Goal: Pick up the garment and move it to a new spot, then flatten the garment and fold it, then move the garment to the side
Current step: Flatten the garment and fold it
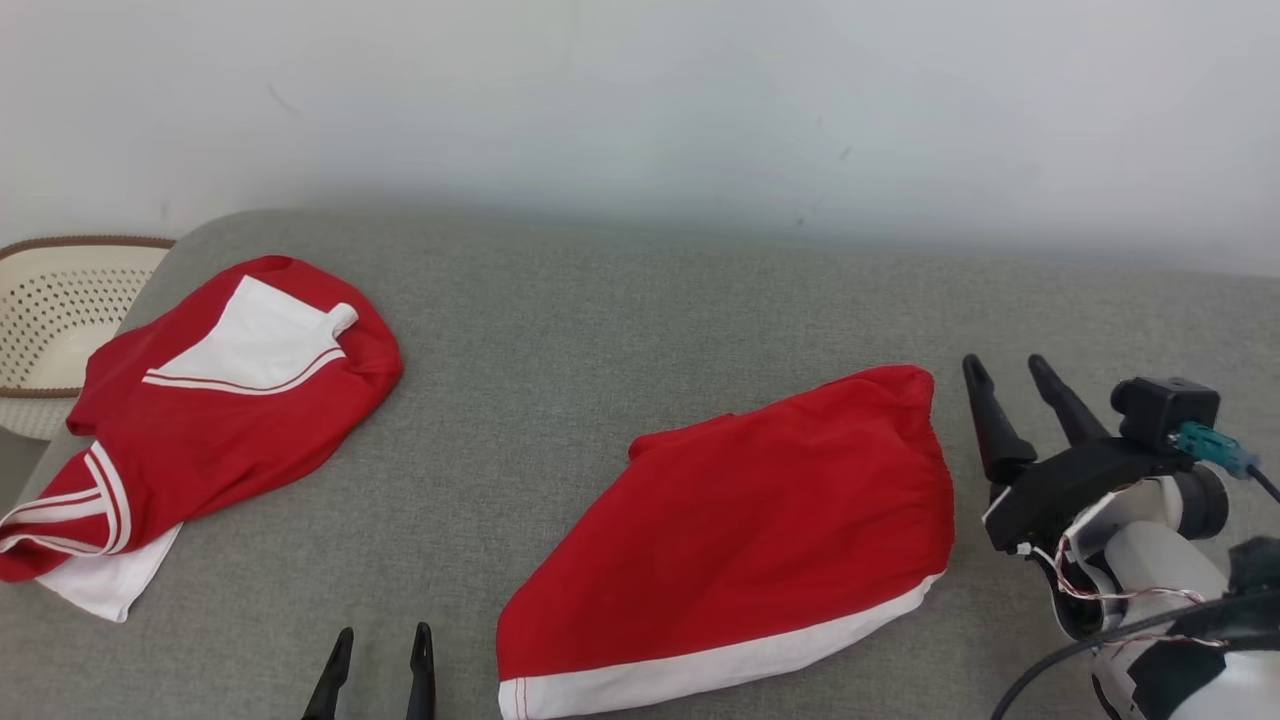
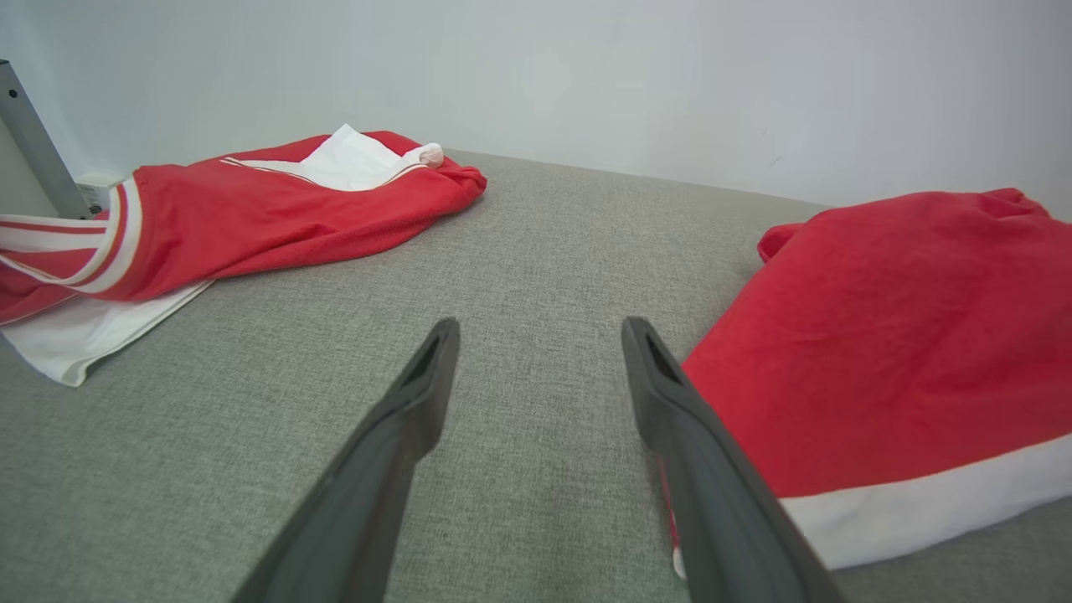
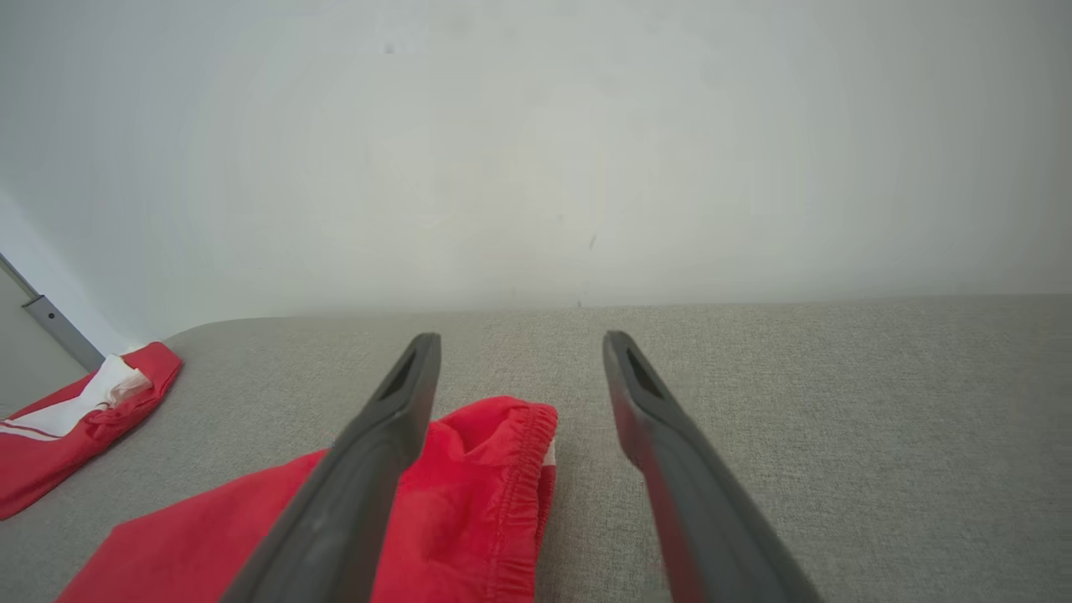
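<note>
A folded red garment with a white hem band lies flat on the grey cushioned surface, right of centre. My right gripper stands open just beyond its right edge, apart from the cloth. In the right wrist view the right gripper is open above the garment's elastic waistband, with nothing between the fingers. My left gripper is open at the near edge, left of the garment. In the left wrist view the left gripper holds nothing, and the garment lies beside its right finger.
A second red and white garment lies rumpled at the surface's left end, seen also in the left wrist view. A perforated cream basket stands beyond that end. A pale wall runs behind. Bare grey surface separates the two garments.
</note>
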Tool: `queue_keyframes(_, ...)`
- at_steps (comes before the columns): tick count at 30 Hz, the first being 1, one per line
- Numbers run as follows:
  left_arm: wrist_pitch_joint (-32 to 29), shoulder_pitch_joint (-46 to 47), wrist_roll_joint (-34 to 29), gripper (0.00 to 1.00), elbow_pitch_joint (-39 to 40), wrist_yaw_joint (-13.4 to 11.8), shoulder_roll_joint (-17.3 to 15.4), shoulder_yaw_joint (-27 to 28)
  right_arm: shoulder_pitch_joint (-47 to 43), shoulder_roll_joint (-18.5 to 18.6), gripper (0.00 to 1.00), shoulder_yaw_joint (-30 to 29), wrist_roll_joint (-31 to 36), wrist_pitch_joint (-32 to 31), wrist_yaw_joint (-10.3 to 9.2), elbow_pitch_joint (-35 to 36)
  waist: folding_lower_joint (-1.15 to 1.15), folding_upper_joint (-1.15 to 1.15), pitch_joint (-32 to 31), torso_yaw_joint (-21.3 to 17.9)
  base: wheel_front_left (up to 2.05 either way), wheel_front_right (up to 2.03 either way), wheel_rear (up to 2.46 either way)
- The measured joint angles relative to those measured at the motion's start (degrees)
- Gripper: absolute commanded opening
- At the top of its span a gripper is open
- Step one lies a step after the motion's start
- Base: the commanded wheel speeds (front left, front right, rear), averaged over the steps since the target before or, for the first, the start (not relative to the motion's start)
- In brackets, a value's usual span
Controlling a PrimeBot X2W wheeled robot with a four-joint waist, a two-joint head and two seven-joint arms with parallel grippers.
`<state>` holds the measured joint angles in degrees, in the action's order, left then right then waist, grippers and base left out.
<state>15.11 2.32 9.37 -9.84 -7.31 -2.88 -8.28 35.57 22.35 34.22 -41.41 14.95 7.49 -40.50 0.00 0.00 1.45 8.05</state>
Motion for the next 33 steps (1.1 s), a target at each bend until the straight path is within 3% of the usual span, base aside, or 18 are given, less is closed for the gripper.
queue_keyframes(13,0.0,-1.2,-1.4,1.0,2.1,0.2,0.0,1.4,-16.8,-1.3,1.0,-15.6,10.9,0.2,0.0,21.0,0.0,0.0,-1.6,-2.5,0.0,0.0,0.0)
queue_keyframes(21,0.0,-1.4,-1.8,1.0,3.2,0.2,0.0,1.9,-25.0,-3.5,1.0,-18.0,13.9,0.2,-0.01,28.4,0.0,0.0,-2.5,-4.0,0.0,0.0,0.0)
queue_keyframes(33,0.0,-1.4,-2.5,1.0,4.4,0.8,0.0,2.5,-32.8,-6.4,1.0,-19.1,15.4,0.2,0.0,34.1,0.0,-0.01,-3.9,-5.4,0.0,0.0,0.0)
